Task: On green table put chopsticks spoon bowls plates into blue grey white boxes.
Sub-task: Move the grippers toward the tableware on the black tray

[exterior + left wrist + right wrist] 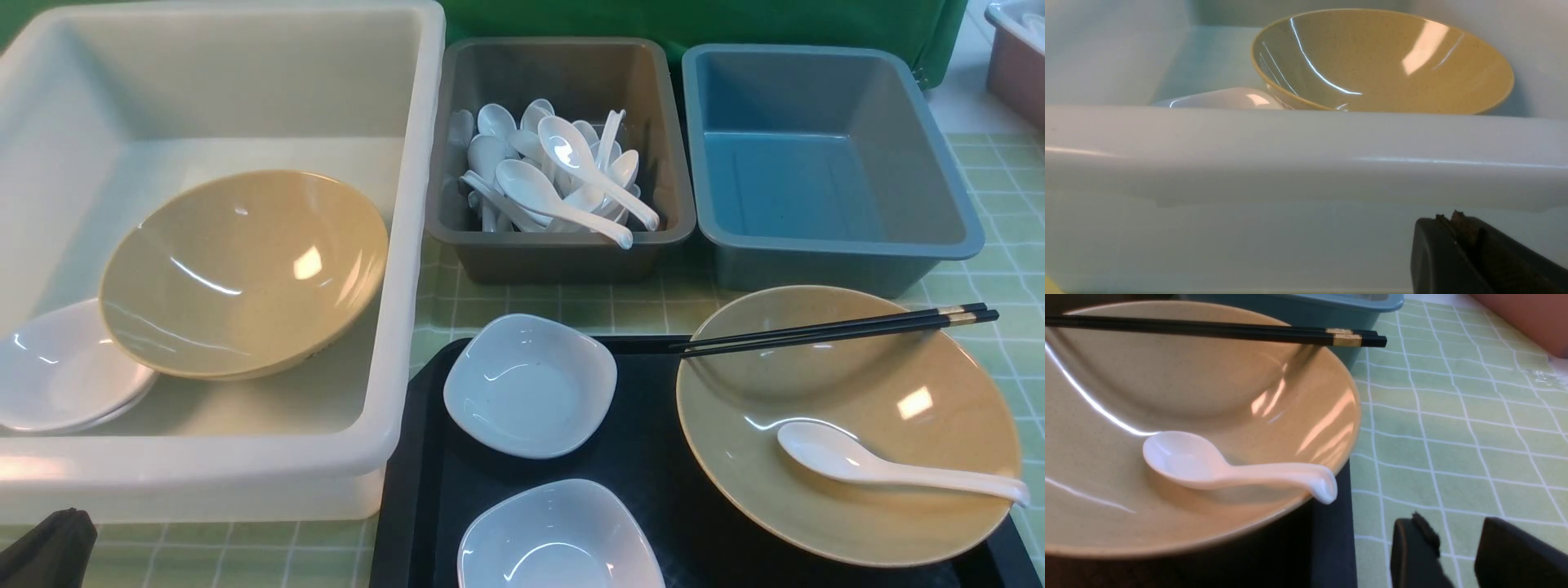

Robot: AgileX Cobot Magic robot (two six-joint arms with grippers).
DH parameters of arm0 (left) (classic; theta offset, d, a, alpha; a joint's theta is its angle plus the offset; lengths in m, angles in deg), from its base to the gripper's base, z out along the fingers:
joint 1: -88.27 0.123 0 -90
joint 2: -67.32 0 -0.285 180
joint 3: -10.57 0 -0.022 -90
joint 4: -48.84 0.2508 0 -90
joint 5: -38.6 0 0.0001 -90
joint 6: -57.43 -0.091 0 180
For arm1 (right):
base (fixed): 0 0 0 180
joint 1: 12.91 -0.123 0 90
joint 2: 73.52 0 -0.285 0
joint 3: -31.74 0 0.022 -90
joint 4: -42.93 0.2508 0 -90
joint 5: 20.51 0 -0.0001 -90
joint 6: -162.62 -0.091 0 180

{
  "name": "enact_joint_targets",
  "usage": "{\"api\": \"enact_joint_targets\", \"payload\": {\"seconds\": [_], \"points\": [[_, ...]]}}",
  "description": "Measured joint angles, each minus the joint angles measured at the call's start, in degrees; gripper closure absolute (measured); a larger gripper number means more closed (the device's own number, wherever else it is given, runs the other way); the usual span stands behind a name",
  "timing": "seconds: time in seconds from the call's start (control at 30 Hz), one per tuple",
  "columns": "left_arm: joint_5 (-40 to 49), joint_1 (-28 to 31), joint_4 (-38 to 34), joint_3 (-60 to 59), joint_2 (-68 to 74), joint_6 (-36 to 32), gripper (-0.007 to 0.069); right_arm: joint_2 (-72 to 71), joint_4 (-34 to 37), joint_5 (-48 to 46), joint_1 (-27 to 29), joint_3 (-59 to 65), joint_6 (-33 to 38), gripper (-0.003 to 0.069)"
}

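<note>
- A white spoon [890, 469] lies scoop-up inside the tan bowl [898, 367], its handle overhanging the rim on the robot's right.
- The chopsticks [841, 328] rest side by side across that bowl's far rim, banded tips pointing right over the green table [1004, 269].
- The bowl sits on the black tray [653, 457], with two small white plates [529, 384] on the tray to its left.
- Beyond the tray, the grey box [563, 261] holds a heap of spoons [555, 175], and the blue box [816, 265] beside it shows nothing inside.
- The white box [408, 245] on the left holds a second bowl [245, 269] leaning on stacked plates [65, 376].
- The right gripper [1457, 539] hovers low beside the tray, near the spoon's handle, its fingers parted by a modest gap and holding nothing.
- The left gripper [1453, 222], fingers pressed together and empty, sits just outside the white box's near wall.
- The step in hand appears to be the spoon pickup. The next move calls for the right arm to close on the overhanging handle, lift clear of the chopsticks and carry the spoon to the grey box.
</note>
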Motion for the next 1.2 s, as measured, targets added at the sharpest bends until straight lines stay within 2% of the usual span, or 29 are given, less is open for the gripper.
{"api": "enact_joint_targets", "payload": {"seconds": [0.97, 1.1, 1.2], "points": [[-0.38, 0.00, 0.00, 0.00, 0.00, 0.23, 0.0626, 0.00, 0.00, 0.03, 0.00, 0.00, 0.00, 0.0424], [-2.16, 0.00, 0.00, -0.07, 0.00, 0.23, 0.0626, 0.00, 0.07, 0.87, 0.00, 0.19, 0.00, 0.0424], [-10.11, 0.00, 0.00, -0.07, 0.00, 0.23, 0.0626, 0.00, 0.19, 5.79, 0.00, 0.92, -0.07, 0.0424]]}}
